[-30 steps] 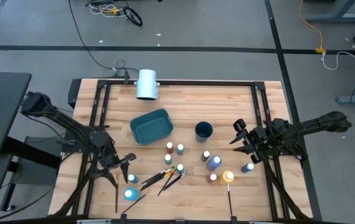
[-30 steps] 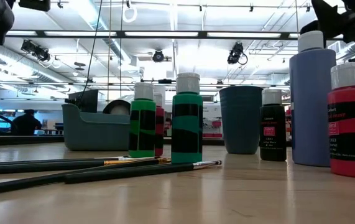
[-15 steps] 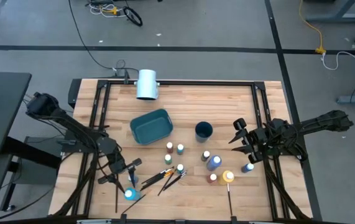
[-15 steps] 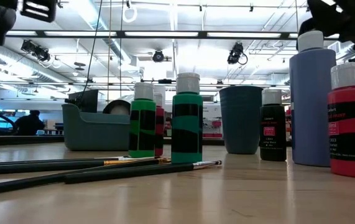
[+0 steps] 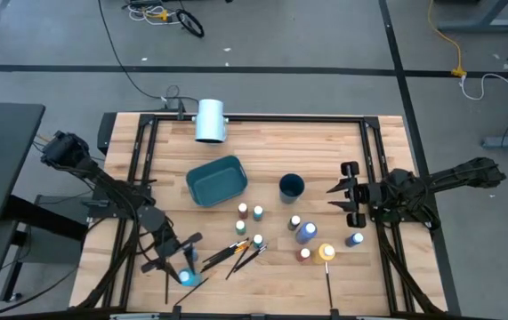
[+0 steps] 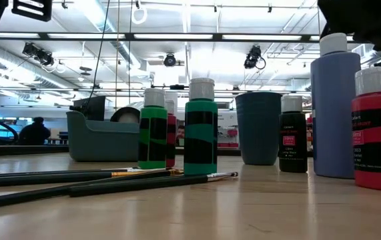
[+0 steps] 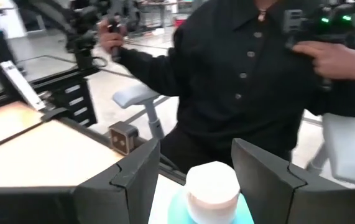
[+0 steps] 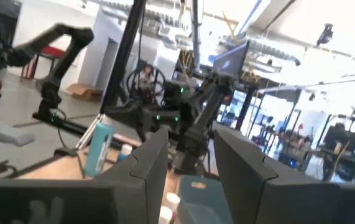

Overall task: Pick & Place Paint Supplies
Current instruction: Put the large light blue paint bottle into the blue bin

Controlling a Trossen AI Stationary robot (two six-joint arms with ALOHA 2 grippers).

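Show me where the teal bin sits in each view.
High: left of centre, teal bin, beside the blue cup.
Low: far left, bin again; cup to its right.
Left wrist: not in it.
Right wrist: likely the teal shape just ahead.

Two slender arms of dark, near-black links are seen in the high view, each built of tube-like segments joined by bulkier rounded joints. The left arm is ended by the left gripper, whose two fingers are shown in the left wrist view as broad, flat, angular plates of matte dark grey with bevelled edges. The right arm is ended by the right gripper, with a blocky black head; its fingers are formed in the same faceted, plate-like shape and the same dark grey finish.
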